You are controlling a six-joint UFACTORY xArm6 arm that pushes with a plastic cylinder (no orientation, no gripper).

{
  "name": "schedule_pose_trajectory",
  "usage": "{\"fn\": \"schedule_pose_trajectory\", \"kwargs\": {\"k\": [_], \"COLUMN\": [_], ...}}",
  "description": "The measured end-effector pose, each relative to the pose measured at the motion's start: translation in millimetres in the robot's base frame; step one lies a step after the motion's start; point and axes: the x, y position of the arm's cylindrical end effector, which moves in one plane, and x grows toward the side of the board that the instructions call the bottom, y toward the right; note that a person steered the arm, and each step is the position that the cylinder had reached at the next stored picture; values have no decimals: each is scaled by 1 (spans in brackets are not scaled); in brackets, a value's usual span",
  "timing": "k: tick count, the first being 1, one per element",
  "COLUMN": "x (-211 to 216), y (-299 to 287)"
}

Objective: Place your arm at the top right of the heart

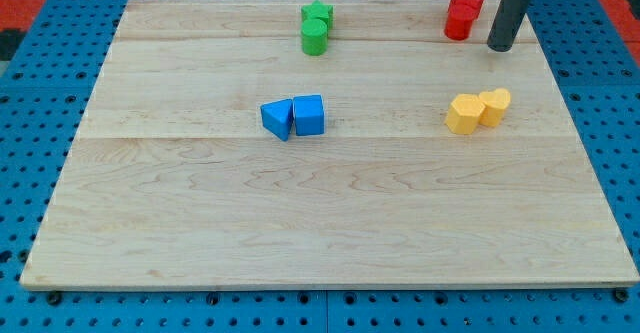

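My tip (500,47) rests on the wooden board (330,223) near its top right corner. The yellow heart (495,105) lies below it toward the view's bottom, with a clear gap between them. The heart touches a yellow block (463,114) on its left. My tip is just to the right of two red blocks: a red cylinder-like block (458,23) and a red block (466,0) behind it, whose shape I cannot make out.
A green star (317,14) and a green cylinder (314,38) sit together at the top middle. A blue triangle (277,119) and a blue cube (309,115) touch near the board's centre. A blue perforated table (40,153) surrounds the board.
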Motion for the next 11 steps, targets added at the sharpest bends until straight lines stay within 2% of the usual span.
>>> {"fn": "schedule_pose_trajectory", "kwargs": {"k": [5,7,8,9,11], "x": [-1,12,49,66,58], "y": [5,6,5,-11,-2]}}
